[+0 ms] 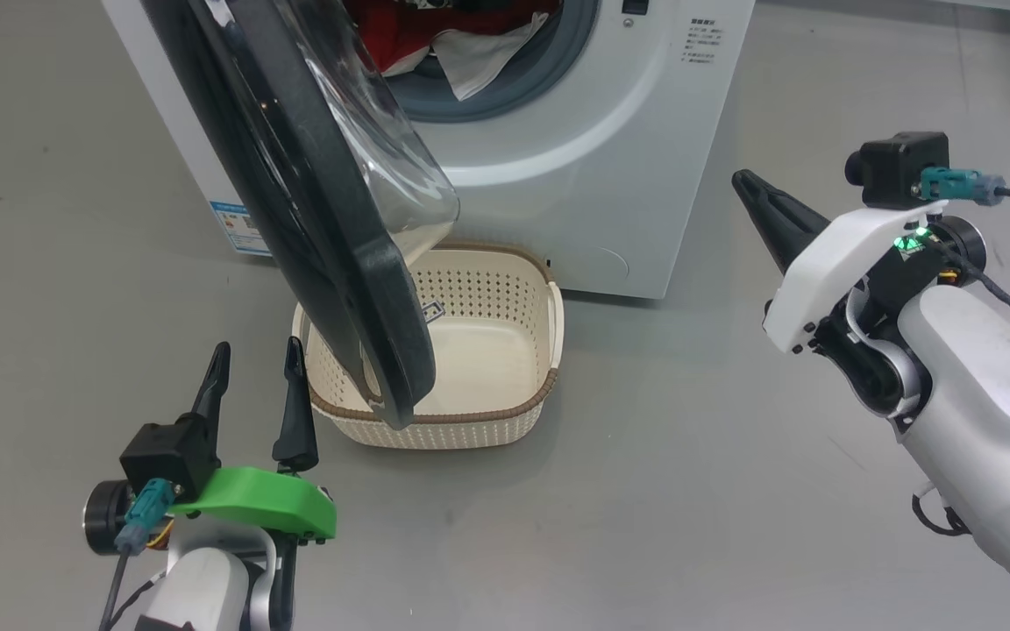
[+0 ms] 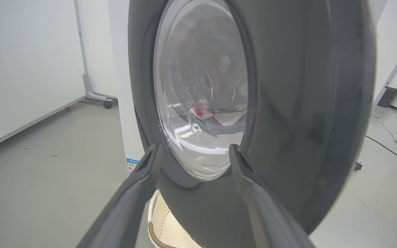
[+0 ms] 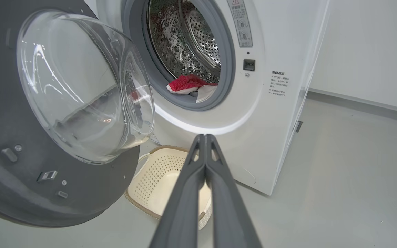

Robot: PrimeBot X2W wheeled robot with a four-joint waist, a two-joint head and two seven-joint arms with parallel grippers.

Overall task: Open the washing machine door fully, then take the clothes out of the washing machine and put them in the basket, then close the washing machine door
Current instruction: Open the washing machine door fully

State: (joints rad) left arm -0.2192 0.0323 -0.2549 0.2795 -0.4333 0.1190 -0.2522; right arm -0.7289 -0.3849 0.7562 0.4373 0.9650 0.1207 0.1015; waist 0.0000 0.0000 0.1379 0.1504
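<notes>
- Red clothes (image 3: 188,83) — inside washing machine (image 3: 281,51), beyond our right gripper (image 3: 204,137), jaws pressed together.
- Black-rimmed washing machine door (image 1: 295,219) — open, facing our left gripper (image 1: 259,346), jaws spread.
- Cream basket (image 1: 505,298) — under that door.

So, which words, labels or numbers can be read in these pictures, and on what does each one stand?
Blue label, low on the washing machine front: too small to read.
Printed lines, also on its front: too small to read.
Warning sticker with a red triangle, on its front: blurred.
Nothing can be quoted.
</notes>
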